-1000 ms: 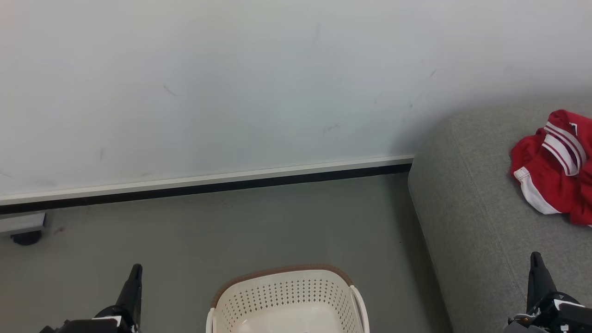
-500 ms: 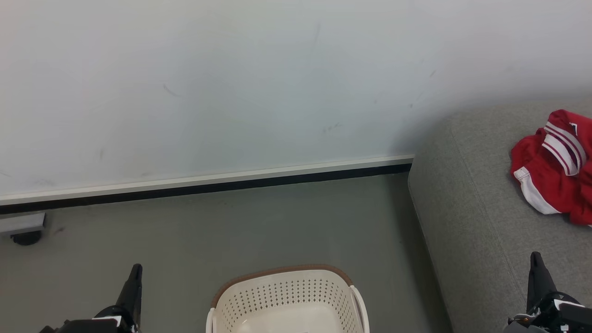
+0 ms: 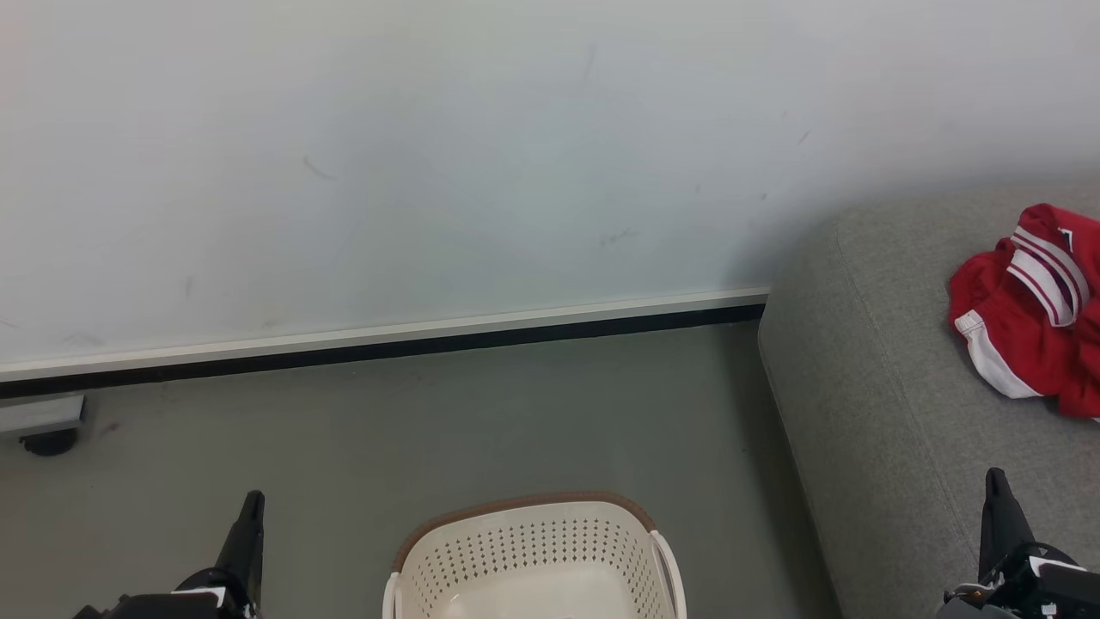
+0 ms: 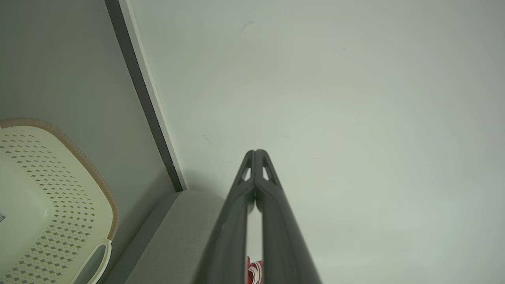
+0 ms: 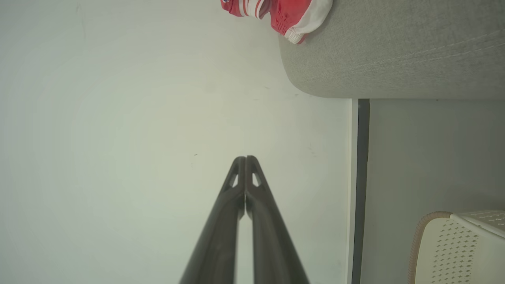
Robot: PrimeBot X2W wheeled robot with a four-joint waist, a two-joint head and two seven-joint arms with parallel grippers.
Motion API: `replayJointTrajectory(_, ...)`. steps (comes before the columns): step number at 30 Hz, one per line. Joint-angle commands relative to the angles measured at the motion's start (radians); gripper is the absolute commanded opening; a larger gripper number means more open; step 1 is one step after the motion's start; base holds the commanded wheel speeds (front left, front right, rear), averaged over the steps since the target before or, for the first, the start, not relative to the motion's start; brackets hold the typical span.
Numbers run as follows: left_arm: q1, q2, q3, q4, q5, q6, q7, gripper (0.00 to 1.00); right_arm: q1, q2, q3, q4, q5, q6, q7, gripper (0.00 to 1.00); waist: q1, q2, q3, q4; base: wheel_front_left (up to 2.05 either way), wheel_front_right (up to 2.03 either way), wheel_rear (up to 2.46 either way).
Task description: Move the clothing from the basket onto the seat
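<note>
The red clothing (image 3: 1031, 314) with white panels and stripes lies crumpled on the grey seat (image 3: 894, 404) at the right. It also shows as red clothing (image 5: 282, 14) on the seat (image 5: 394, 51) in the right wrist view. The cream basket (image 3: 533, 559) stands on the floor at the bottom centre, its visible inside bare. My left gripper (image 3: 251, 507) rests at the lower left, shut with fingertips touching, as the left gripper (image 4: 256, 152) holds nothing. My right gripper (image 3: 995, 481) is at the lower right over the seat's front, shut and empty, tips of the right gripper (image 5: 245, 157) together.
A pale wall (image 3: 430, 155) with a white and black skirting (image 3: 387, 344) runs behind the grey floor (image 3: 430, 430). A small dark caster under a pale base (image 3: 47, 430) sits at the far left by the wall.
</note>
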Motion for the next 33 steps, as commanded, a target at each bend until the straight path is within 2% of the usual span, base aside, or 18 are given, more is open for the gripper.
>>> replayJointTrajectory(1, 0.001, -0.001, 0.004, 0.002, -0.008, -0.007, 0.003, 0.00, -0.002, -0.007, 0.002, -0.003, -0.001, 0.000, -0.003, 0.00, 0.0000, 0.0000, 0.000, 0.000, 0.00, 0.00, 0.00)
replayJointTrajectory(33, 0.001, 0.000, 0.004, 0.002, -0.008, -0.007, 0.003, 0.00, -0.002, -0.005, 0.000, -0.002, -0.003, 0.000, -0.003, 0.00, 0.0000, 0.0000, 0.000, 0.000, 0.00, 0.00, 0.00)
